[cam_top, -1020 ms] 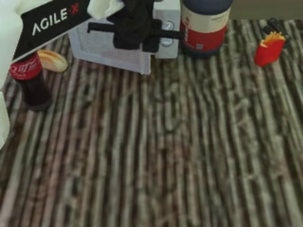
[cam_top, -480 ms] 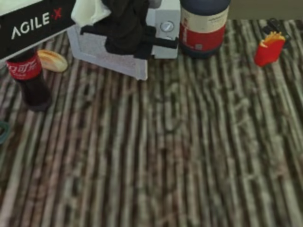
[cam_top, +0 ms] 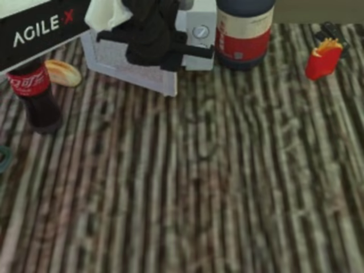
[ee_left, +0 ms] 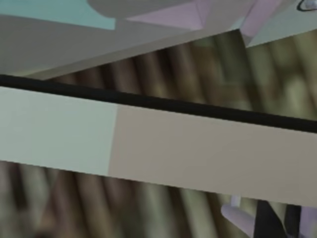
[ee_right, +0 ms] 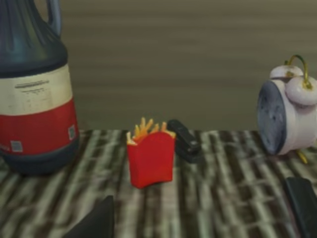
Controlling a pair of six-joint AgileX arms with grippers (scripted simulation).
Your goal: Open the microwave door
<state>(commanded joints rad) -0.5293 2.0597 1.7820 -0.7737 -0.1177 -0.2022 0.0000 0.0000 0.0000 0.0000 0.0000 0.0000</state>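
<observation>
One flat white microwave door (cam_top: 128,67) with a grey speckled window stands swung partly outward from the small white boxy microwave (cam_top: 196,28) at the worktop's (cam_top: 227,182) far edge, its long axis slanting leftward. Left pincer (cam_top: 170,48) hovers over it; whether spread, I cannot tell. Dark cola bottle (cam_top: 35,94), bread roll (cam_top: 63,73) and big dark jug (cam_top: 244,31) crowd alongside.

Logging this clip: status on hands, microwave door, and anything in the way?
Left hand over white microwave front, fingers hidden. Right hand's dark fingertips apart, away from it. White mesh-window door swung partway open. Dark red-labelled jug beside the microwave.
</observation>
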